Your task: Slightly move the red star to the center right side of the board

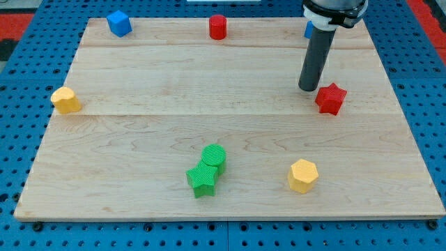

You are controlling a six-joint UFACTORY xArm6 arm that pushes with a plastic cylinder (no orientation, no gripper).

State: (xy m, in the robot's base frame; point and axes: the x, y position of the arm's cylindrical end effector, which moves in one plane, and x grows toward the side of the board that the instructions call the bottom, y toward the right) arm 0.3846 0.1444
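The red star [331,98] lies on the wooden board [174,132] toward the view's right, a little above mid-height. My tip [307,89] stands just to the left of the star and slightly above it, very close to its upper left point; I cannot tell if they touch. The dark rod rises from the tip toward the view's top.
A red cylinder [218,27] and a blue cube [119,23] sit at the top edge. A blue block [307,29] is mostly hidden behind the rod. A yellow block [65,100] is at the left edge. A green cylinder [214,156] touches a green star [203,179]. A yellow hexagon [303,175] is at bottom right.
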